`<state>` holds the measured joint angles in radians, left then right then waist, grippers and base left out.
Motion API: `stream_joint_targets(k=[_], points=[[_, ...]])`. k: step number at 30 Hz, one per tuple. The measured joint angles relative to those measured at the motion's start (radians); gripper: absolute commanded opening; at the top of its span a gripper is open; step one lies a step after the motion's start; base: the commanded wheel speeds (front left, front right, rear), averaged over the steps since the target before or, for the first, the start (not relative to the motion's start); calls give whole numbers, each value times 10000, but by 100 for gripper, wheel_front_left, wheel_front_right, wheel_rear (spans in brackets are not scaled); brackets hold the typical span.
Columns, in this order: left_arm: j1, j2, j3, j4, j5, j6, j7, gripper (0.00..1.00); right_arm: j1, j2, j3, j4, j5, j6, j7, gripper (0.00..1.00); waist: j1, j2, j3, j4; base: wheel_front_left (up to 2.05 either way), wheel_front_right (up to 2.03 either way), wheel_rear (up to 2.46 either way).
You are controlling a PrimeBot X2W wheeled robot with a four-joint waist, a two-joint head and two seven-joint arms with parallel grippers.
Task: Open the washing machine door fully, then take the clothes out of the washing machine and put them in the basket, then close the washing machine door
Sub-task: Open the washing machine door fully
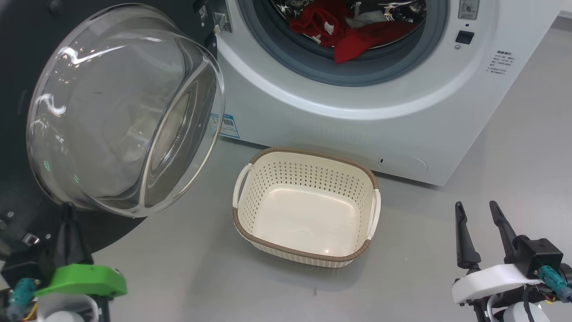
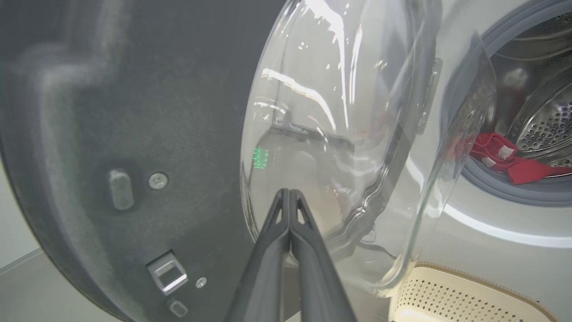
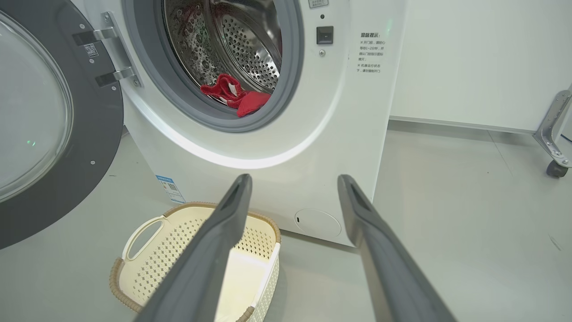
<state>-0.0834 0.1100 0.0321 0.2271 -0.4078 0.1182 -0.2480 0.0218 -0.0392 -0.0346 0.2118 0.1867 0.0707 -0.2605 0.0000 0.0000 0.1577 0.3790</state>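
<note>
In the head view the washing machine door (image 1: pixel 120 112) hung swung out at 9 o'clock. The washing machine (image 1: pixel 357 103) took up 12 to 2 o'clock, w/ the clothes (image 1: pixel 353 38) heaped at the drum's front lip and one red piece draped over the grey rubber ring (image 1: pixel 304 60). The basket (image 1: pixel 313 154) sat empty on the floor (image 1: pixel 178 268) just in front of the machine, at 6 o'clock from the opening. The left gripper (image 2: pixel 289 193) had its fingers pressed together on nothing, tips right by the glass bowl (image 2: pixel 330 134); we couldn't tell if they touched it. The right gripper (image 1: pixel 476 206) stood spread wide and empty at 4 o'clock, well apart from the basket.

Risks, as we judged them:
- The door was poss. not fully open. A push w/ shut fingers on curved glass could skid off, or the door could drift back across the reach.
- Tangled clothes might come out as one lump and snag on the ring.
- They might also drop beside the basket, esp. w/ the bowl hanging near its 9 o'clock side.

Views:
- The right wrist view gave us the hinge brackets (image 3: pixel 96 36), the perforated drum (image 3: pixel 250 49) behind the clothes, and a castor (image 3: pixel 556 169) at 3 o'clock.
- The left wrist view gave the latch (image 2: pixel 167 273) on the door's inner face.
- The head view gave the basket's bare bottom.
</note>
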Motion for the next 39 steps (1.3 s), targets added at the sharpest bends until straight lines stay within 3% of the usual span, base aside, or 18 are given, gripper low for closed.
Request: stream_joint_targets(k=[12, 22, 23, 24, 25, 26, 27, 39], points=[[616, -407, -1356, -460, 314, -541, -10, 0, -4, -6, 94, 10, -35, 75, -2, 100, 0, 0, -83, -16, 0, 0, 0], [852, -510, -2339, -525, 416, -1009, -10, 0, -24, -6, 487, 54, 92, 104, -2, 100, 0, 0, -172, -488, 0, 0, 0], [852, -514, -2391, -529, 435, -1053, -10, 3, -35, -6, 535, 54, 119, 104, -2, 100, 0, 0, -181, -550, 0, 0, 0], [852, -514, -2433, -537, 487, -1062, -10, 25, -51, -6, 593, 54, 140, 104, -2, 100, 0, 0, -189, -617, 0, 0, 0], [851, -516, -2468, -554, 537, -1064, -10, 63, -78, -4, 633, 52, 144, 104, -2, 100, 0, 0, -198, -686, 0, 0, 0], [850, -516, -2495, -564, 591, -1066, -10, 63, -114, -4, 671, 50, 150, 104, 0, 100, 0, 0, -207, -760, 0, 0, 0], [848, -516, -2520, -568, 606, -1066, -10, 99, -143, -4, 694, 40, 157, 104, -2, 100, 0, 0, -216, -832, 0, 0, 0], [800, -489, -2510, -518, 859, -1045, -10, 100, -145, -10, 1166, -155, 614, 59, -2, 100, 0, 0, -379, -1838, 0, 0, 0]])
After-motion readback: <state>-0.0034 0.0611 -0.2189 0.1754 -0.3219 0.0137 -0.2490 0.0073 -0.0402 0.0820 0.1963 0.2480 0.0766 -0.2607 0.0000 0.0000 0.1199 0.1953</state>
